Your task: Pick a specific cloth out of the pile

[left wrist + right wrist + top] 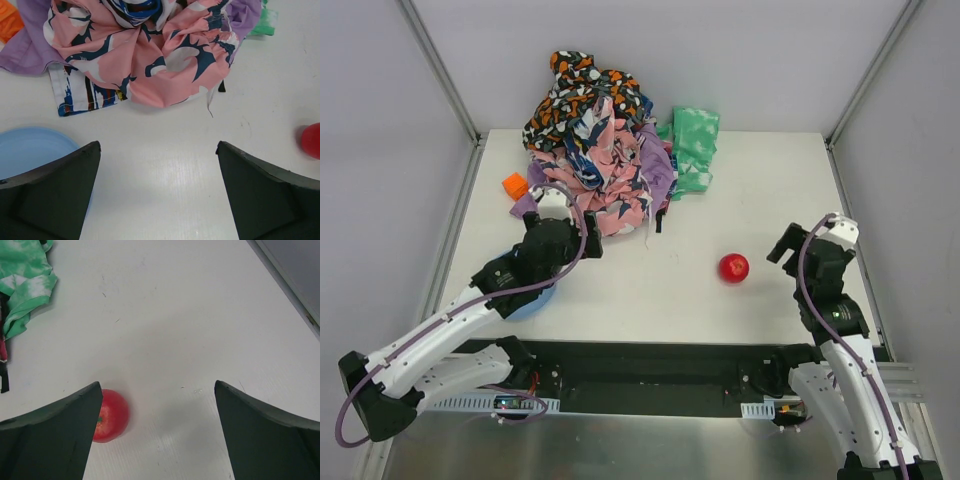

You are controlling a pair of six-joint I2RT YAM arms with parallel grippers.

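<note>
The pile (pixel 588 130) is a heap of black-spotted, pink floral and navy-white fabrics at the back of the table. The lavender cloth (pixel 658 168) shows at the pile's right side and as a flap at its left front. In the left wrist view the lavender cloth (pixel 24 50) lies under the pink floral cloth (pixel 150 60). My left gripper (pixel 558 212) is open and empty, just in front of the pile; in its own view the left gripper (pixel 157 146) is over bare table. My right gripper (pixel 807 248) is open and empty at the right, and its own view shows the right gripper (pixel 157 386) over bare table.
A mint-green mottled cloth (pixel 693 145) lies right of the pile. A red fruit (pixel 733 268) sits left of my right gripper and shows in the right wrist view (pixel 111 415). An orange block (pixel 514 185) lies left of the pile. A blue plate (pixel 30 150) is under my left arm.
</note>
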